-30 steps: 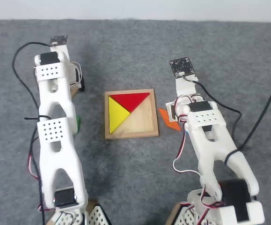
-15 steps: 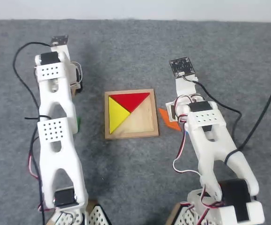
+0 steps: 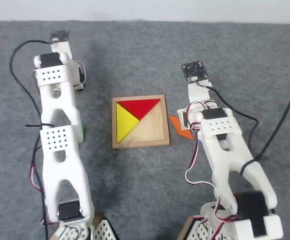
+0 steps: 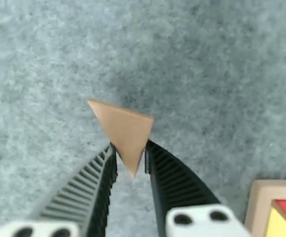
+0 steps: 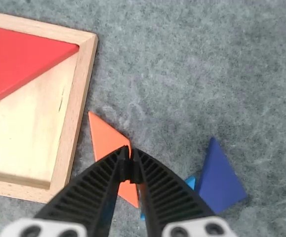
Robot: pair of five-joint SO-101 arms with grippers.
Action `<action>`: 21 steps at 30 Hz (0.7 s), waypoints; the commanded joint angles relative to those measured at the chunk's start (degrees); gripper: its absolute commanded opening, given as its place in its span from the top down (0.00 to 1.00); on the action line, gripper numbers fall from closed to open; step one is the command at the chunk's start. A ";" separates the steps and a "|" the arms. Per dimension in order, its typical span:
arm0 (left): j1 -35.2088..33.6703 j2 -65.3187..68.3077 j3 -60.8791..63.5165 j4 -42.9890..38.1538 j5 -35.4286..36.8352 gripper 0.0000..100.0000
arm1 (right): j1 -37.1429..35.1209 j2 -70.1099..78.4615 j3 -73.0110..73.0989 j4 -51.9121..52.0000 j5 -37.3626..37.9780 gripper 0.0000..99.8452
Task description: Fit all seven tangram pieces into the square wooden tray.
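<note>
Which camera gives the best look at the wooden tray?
The high view: the whole wooden tray shows there, holding a red triangle and a yellow triangle. The right wrist view catches one side with the red triangle; the left wrist view, just a corner.

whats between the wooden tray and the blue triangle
An orange piece lies flat on the carpet beside the wooden tray's rim, and a light blue sliver shows against the blue triangle; the right wrist view shows both.
</note>
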 commanded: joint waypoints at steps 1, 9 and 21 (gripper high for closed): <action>0.70 -1.05 -2.95 2.11 -2.46 0.94 | 0.57 -3.47 -0.18 -1.19 0.70 0.99; 0.62 -1.49 -3.12 2.11 -3.16 0.94 | 0.57 -3.38 -0.18 -1.27 0.70 0.99; 0.70 -13.01 8.75 2.29 -2.81 0.95 | 0.57 -3.30 -0.18 -1.27 0.70 0.99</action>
